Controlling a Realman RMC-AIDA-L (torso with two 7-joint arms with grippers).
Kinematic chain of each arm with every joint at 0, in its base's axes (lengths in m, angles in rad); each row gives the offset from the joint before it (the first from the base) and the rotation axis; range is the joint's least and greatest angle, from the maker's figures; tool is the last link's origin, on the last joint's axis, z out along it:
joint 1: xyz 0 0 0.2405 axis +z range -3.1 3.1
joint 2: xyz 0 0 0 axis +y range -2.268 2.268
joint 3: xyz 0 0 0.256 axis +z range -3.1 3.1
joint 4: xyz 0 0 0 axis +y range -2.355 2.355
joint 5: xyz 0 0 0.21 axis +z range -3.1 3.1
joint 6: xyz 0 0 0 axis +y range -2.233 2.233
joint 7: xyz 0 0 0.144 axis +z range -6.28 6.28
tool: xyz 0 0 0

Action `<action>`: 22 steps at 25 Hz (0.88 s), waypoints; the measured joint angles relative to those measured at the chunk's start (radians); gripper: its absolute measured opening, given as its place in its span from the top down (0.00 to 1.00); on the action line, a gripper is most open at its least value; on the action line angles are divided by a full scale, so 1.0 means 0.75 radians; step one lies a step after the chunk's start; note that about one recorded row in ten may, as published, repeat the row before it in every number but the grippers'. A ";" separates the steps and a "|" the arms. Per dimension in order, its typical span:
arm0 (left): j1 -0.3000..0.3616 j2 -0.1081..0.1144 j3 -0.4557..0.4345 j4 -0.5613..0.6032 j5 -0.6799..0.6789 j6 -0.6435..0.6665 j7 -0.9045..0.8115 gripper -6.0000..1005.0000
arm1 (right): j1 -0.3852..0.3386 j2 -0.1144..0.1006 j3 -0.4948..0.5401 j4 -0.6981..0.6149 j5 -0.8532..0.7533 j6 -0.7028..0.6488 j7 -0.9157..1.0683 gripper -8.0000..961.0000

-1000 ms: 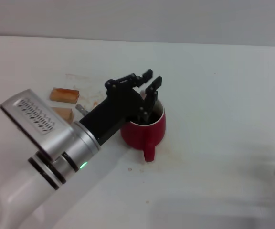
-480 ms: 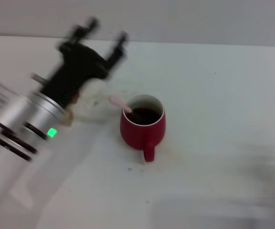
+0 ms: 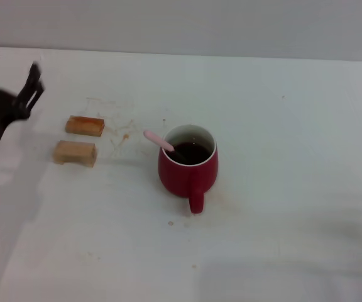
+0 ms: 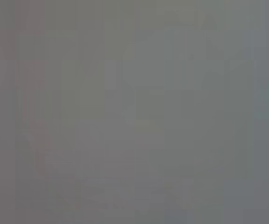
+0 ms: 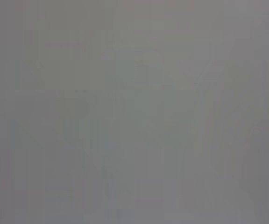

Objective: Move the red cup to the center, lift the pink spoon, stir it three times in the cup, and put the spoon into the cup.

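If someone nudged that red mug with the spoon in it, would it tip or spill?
The red cup looks squat and wide-based, so it would probably slide, not tip. Its dark liquid sits below the rim, so a gentle push likely won't spill. The pink spoon leans loosely on the rim and might shift.

The counter (image 3: 281, 126) is viewed from above and forward; both wrist views are blank grey, nothing shared.

You have the red cup (image 3: 188, 171) upright near the middle of the white tabletop (image 3: 281, 157), handle toward the robot, dark liquid inside. The pink spoon (image 3: 160, 141) leans in it, pale handle sticking out over the left rim.
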 joint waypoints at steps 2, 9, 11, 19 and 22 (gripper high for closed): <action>0.004 -0.004 -0.003 0.074 -0.028 0.021 -0.045 0.16 | -0.008 -0.001 0.000 -0.008 0.000 -0.054 0.000 0.99; 0.066 -0.011 0.014 0.101 -0.060 0.107 -0.080 0.16 | -0.017 -0.002 0.000 -0.029 0.004 -0.117 -0.001 0.99; 0.071 -0.011 0.019 0.106 -0.060 0.112 -0.073 0.16 | -0.014 -0.002 0.000 -0.030 0.005 -0.117 -0.001 0.99; 0.091 -0.011 0.022 0.122 -0.061 0.128 -0.070 0.16 | -0.007 0.000 0.000 -0.043 0.001 -0.110 -0.002 0.99; 0.096 -0.012 0.023 0.123 -0.062 0.131 -0.068 0.16 | -0.007 0.000 0.000 -0.043 0.000 -0.109 -0.002 0.99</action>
